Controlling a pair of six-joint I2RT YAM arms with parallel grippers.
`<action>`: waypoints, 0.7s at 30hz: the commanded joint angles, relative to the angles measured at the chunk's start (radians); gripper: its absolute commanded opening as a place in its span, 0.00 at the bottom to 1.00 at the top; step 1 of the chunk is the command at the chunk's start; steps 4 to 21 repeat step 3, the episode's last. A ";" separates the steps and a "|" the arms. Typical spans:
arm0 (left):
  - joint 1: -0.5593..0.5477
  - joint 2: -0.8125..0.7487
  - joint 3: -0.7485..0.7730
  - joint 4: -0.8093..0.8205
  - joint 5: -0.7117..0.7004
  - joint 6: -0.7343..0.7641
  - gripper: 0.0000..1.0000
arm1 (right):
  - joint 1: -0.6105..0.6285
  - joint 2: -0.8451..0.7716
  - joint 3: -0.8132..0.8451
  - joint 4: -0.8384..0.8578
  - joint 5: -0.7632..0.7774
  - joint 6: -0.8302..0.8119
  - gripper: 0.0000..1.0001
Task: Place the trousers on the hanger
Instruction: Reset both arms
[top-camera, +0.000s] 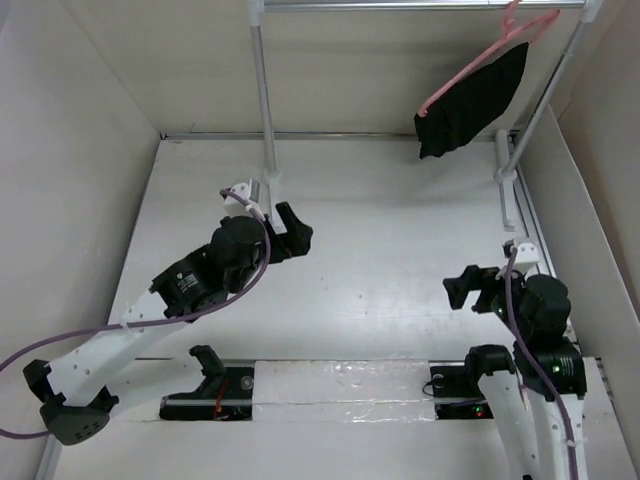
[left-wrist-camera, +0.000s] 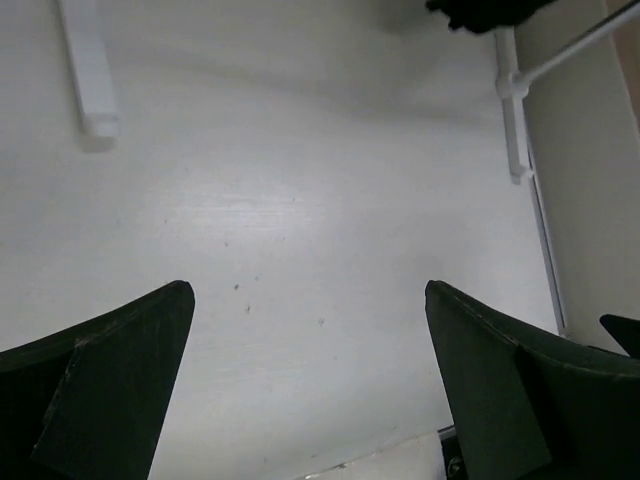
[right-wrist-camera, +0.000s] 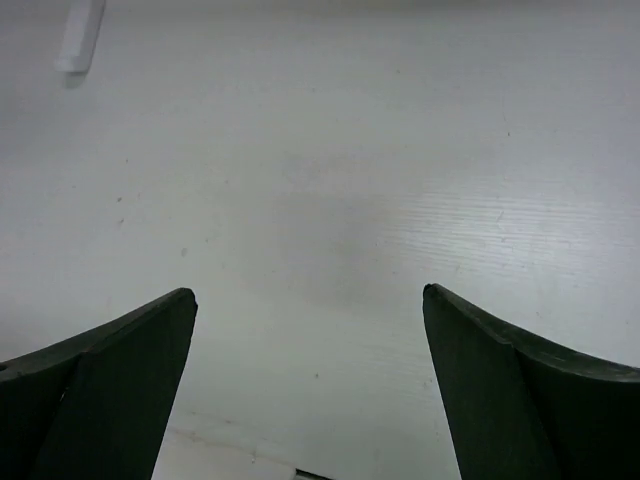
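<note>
1. The tabletop (top-camera: 380, 260) is the biggest thing here. It is a pale surface, and no cloth lies on the parts I can see.
2. The white rack (top-camera: 262, 90) stands at its far edge, with one pole at 11 o'clock, another at 1 o'clock, and a rail across the top.
3. The trousers (top-camera: 475, 100) are up at 1 o'clock in the overhead view. They are a bunched black bundle hanging clear of the tabletop, and my left wrist camera catches only their lower edge at its 1 o'clock.
4. The hanger (top-camera: 470, 68) carries them. Its hook is up at the rail, and its pink line slopes down toward 7 o'clock, so the load hangs tilted.
5. My left gripper (top-camera: 298, 232) hovers at about 10 o'clock from the tabletop's centre, with its jaws spread wide and nothing between them.
6. My right gripper (top-camera: 465, 288) sits at about 4 o'clock, equally wide apart and holding nothing. Both are well apart from the trousers.
7. I judge the placing step finished, and this is the let-go and pull-back stage. The next move calls only for drawing both arms toward 6 o'clock, clear of the rack. If the tilt matters, I would level the hanger with a light touch.
8. I can read no brand, label or writing anywhere; the small lit marks near the arm bases are too small to make out.
</note>
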 joint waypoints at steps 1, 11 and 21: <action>-0.002 -0.063 -0.082 0.023 0.028 -0.069 0.98 | 0.008 -0.040 -0.014 -0.074 0.059 -0.032 1.00; -0.002 -0.095 -0.098 0.058 0.030 -0.076 0.99 | 0.008 0.033 0.013 -0.020 0.043 -0.052 1.00; -0.002 -0.095 -0.098 0.058 0.030 -0.076 0.99 | 0.008 0.033 0.013 -0.020 0.043 -0.052 1.00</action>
